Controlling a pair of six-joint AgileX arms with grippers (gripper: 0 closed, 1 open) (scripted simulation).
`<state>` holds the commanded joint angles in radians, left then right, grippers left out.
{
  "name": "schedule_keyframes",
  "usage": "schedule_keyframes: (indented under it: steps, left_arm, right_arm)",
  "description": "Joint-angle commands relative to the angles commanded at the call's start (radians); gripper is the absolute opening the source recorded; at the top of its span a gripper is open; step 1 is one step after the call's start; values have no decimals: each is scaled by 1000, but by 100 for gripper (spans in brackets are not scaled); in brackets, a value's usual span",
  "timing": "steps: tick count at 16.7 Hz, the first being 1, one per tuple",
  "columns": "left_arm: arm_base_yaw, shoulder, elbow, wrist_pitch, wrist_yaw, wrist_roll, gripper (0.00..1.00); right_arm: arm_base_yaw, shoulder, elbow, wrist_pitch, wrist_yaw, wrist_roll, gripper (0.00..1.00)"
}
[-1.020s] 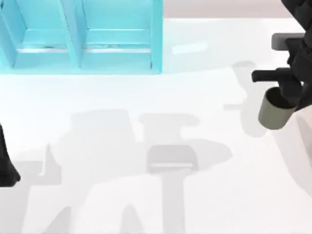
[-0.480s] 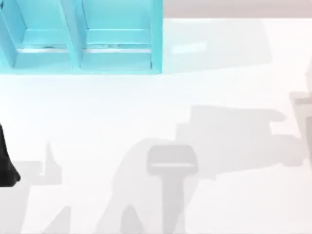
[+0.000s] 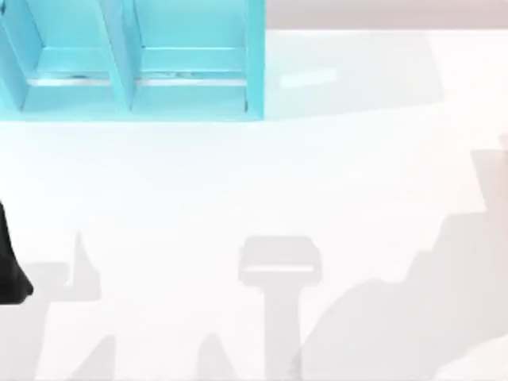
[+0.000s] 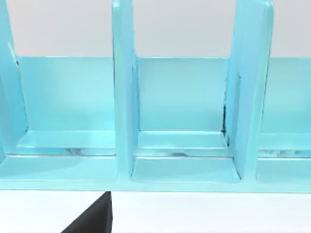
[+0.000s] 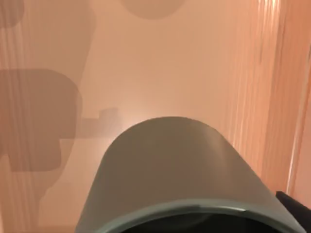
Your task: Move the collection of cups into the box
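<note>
My left arm point(image 3: 12, 270) is black against the white table point(image 3: 262, 182); the shelf point(image 3: 131, 59) is turquoise, the cup point(image 5: 175, 170) olive-green.

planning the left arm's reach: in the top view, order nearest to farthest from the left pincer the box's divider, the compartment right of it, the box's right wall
Left arm sits at the table's left edge.
1. divider, leftmost
2. compartment right of it, middle
3. right wall, rightmost
Right pincer grips the olive-green cup.
</note>
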<state>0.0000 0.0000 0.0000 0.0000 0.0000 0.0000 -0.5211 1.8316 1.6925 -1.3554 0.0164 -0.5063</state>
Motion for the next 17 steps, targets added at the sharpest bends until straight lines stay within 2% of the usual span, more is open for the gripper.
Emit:
schedule_keyframes:
  steps: [5,12,17]
  left_arm:
    - [0,0,0,0,0,0,100]
    - [0,0,0,0,0,0,100]
    - [0,0,0,0,0,0,100]
  right_arm:
    - [4,4,-19,18,0,4,0]
    - [21,3,-239,242,2,22,0]
    - [23,3,-252,255,2,23,0]
